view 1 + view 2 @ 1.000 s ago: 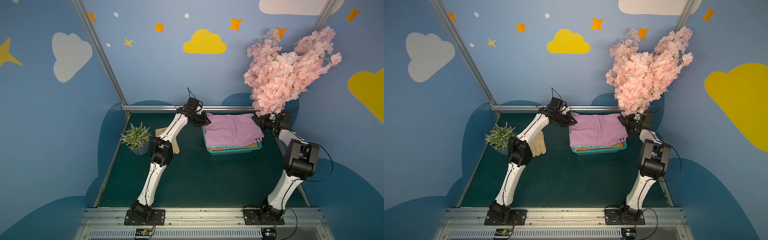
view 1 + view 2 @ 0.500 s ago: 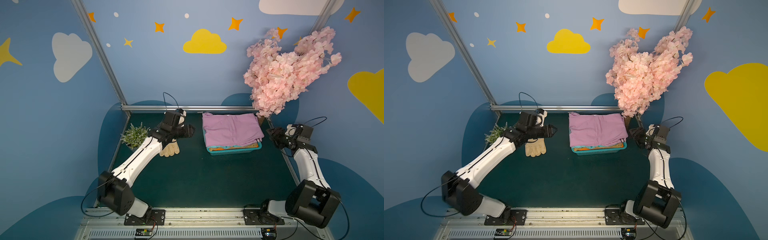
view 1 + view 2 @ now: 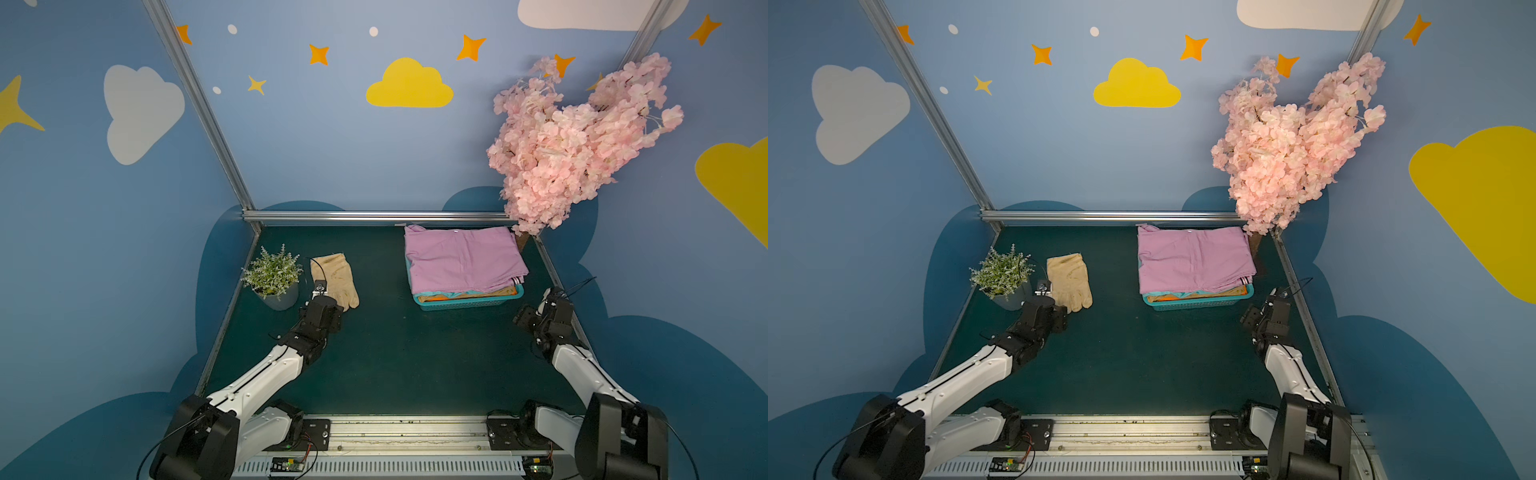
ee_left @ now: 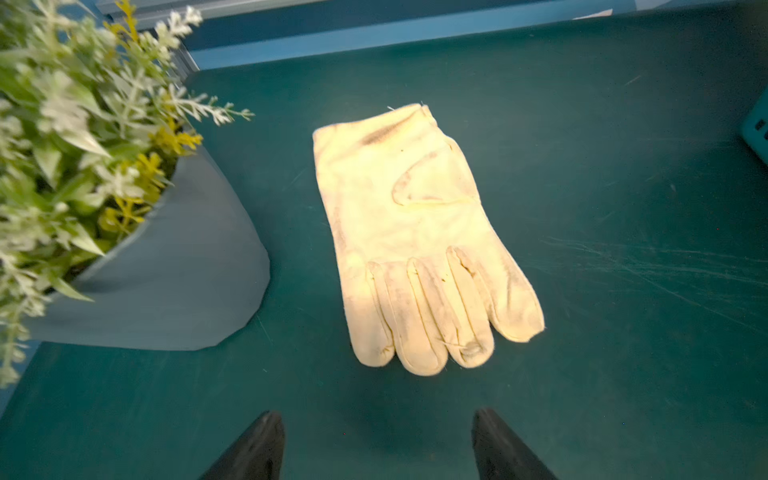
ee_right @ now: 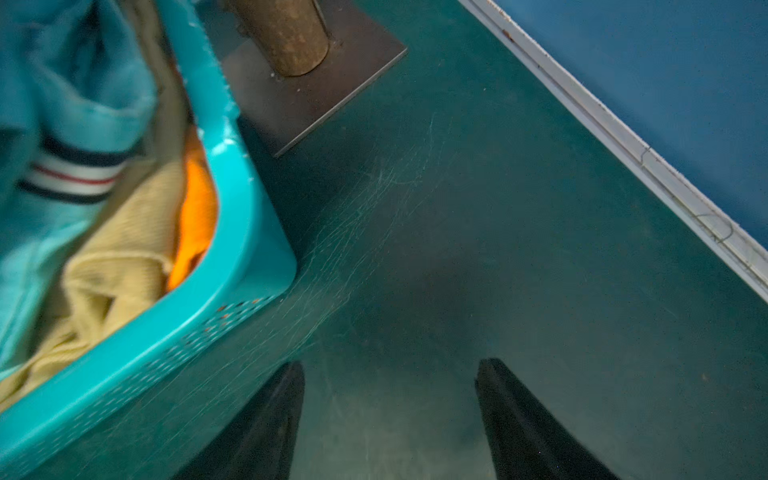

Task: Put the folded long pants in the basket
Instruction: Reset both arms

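**Left side.** A grey plant pot [image 3: 277, 298] stands at the mat's edge, and a beige work glove [image 3: 335, 279] lies flat just beside it. Neither belongs to the task, and both sit well apart from the load, so they are judged bystanders. The left gripper [image 4: 376, 415] hovers low over bare mat just short of the glove's fingertips. Its jaws are apart with nothing between them (no contact with the glove is visible).

**Centre right.** The basket [image 3: 469, 304] sits near the back rail. The folded long pants [image 3: 463, 259] are stacked inside it. The lilac pair lies on top and laps over the rim, and khaki, orange and turquoise edges show beneath at the front. All four colours are accounted for, so the task is judged done or nearly so. The pile stands proud of the rim, and the top pair could slide if knocked.

**Right side.** The right gripper [image 5: 390, 363] is low beside the basket's near corner, not touching it, with its jaws apart and empty.

**Surface and room.**
- The dark green mat [image 3: 395, 357] is flat and finely scratched.
- An aluminium rail [image 3: 374, 216] bounds the back.
- The blue walls [image 3: 332, 145] carry painted clouds and stars.
- A pink blossom tree [image 3: 573, 145] stands in the back right corner, with branches overhanging the basket's far corner.
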Robot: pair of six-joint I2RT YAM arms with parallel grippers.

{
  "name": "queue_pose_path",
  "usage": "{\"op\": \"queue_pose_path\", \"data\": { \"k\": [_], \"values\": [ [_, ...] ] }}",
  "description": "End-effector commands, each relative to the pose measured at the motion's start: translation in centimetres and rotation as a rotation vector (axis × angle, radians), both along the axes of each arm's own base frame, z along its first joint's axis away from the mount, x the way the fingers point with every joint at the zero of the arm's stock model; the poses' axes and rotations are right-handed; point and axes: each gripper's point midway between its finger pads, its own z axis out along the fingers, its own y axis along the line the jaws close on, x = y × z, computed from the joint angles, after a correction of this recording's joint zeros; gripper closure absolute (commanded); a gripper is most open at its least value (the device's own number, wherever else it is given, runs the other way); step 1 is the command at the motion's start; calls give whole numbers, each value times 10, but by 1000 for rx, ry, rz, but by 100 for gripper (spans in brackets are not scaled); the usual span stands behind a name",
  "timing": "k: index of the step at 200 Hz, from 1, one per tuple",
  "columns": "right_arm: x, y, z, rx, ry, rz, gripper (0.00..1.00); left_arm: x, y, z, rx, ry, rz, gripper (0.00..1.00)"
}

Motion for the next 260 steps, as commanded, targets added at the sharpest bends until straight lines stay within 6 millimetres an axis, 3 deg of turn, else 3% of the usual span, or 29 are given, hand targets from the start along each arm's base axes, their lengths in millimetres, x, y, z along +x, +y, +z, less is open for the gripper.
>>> {"op": "queue_pose_path", "data": {
  "k": [1,18,38,44,60,63,66,68,83,109,129,140,146,160,260],
  "values": [
    [22,-9,22,-89,-116,-13,29,24,5,31,12,-116,-6,26],
    [30,-3,29,-88,-213,11,28,33,11,31,47,-188,-25,26],
    [39,2,34,-97,-282,49,28,41,26,1,27,-230,-3,26],
    [41,3,32,-87,-298,49,28,47,28,1,33,-256,6,27],
    [49,17,33,-98,-373,119,27,55,7,-4,91,-223,-142,29],
    [48,22,33,-99,-371,142,24,56,6,-5,94,-223,-155,30],
    [48,27,33,-110,-370,170,8,58,6,-5,102,-228,-156,30],
    [48,30,33,-120,-369,185,3,58,7,-5,106,-231,-154,30],
    [54,46,31,-149,-373,271,2,59,2,-9,121,-268,-211,30],
    [77,75,15,-151,-317,441,2,54,36,-8,59,-348,-44,28],
    [75,74,15,-128,-290,441,2,57,37,-17,-18,-311,-89,25],
    [76,74,14,-134,-282,437,2,69,47,-26,-62,-289,-73,23],
    [76,75,15,-142,-281,433,2,74,50,-29,-77,-281,-67,12],
    [77,76,16,-153,-282,433,2,72,53,-34,-147,-188,-78,0],
    [75,79,10,-170,-251,440,2,73,53,-32,-145,-208,-80,0]
  ]
}}
